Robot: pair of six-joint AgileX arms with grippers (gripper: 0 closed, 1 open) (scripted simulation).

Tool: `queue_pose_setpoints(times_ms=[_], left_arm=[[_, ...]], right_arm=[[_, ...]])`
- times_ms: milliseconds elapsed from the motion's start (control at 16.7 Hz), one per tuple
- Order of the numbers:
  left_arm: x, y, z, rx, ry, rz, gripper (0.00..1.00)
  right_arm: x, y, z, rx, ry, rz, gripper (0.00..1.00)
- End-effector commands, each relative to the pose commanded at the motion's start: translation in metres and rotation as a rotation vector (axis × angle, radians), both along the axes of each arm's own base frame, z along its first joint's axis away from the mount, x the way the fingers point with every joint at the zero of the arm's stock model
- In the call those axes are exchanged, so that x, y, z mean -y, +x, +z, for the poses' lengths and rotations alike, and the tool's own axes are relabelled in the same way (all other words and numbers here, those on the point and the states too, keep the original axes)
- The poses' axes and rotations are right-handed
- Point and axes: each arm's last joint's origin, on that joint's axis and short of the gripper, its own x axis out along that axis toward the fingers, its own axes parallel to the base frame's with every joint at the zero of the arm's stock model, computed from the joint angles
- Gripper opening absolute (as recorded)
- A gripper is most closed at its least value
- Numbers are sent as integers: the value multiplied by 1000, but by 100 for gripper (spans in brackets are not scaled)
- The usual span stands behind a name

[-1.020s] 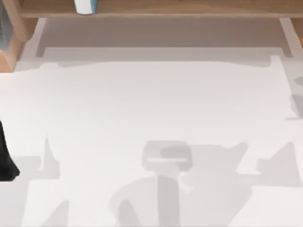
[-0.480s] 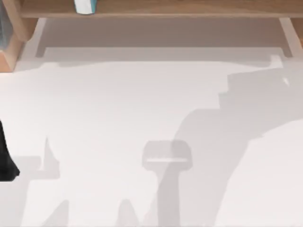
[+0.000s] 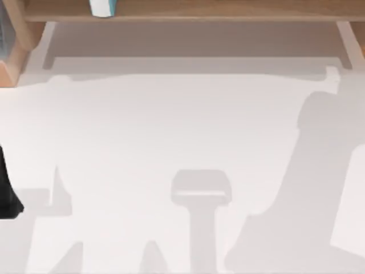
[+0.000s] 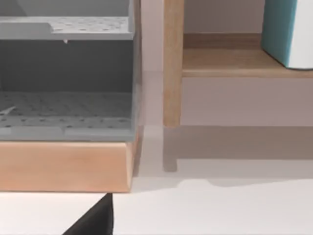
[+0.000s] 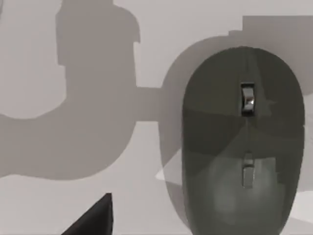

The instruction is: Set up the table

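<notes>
Since the earlier frame, the broad grey shadow has slid toward the top view's right edge and lower right; the table (image 3: pixel 171 125) is plain white matte, spreading across nearly the whole frame; a light-brown wooden shelf (image 3: pixel 199 10) runs along the top, bearing a white-and-teal container (image 3: pixel 102 7); a dark arm part (image 3: pixel 7 191) sits at the left edge; the right wrist view shows a dark grey mouse (image 5: pixel 242 142) lying on the white surface; a grey perforated rack (image 4: pixel 66 73) stands beside the shelf post; whether either gripper is open, I cannot tell.

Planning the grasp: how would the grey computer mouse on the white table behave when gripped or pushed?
The computer mouse looks rigid, so it probably would not bend. Its smooth domed shell may slip between fingers. Lying flat on the table, it would likely slide when pushed rather than roll or tip.
</notes>
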Motion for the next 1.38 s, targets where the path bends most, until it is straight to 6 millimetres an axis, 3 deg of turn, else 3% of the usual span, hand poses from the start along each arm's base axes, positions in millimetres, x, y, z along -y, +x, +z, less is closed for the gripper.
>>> queue_pose_setpoints(times_ms=[840, 1380], left_arm=[[0, 0, 0, 0, 0, 0, 100], [0, 0, 0, 0, 0, 0, 100]], right_arm=[[-1, 3, -16, -16, 5, 16, 100], [-1, 5, -37, -16, 5, 16, 100]])
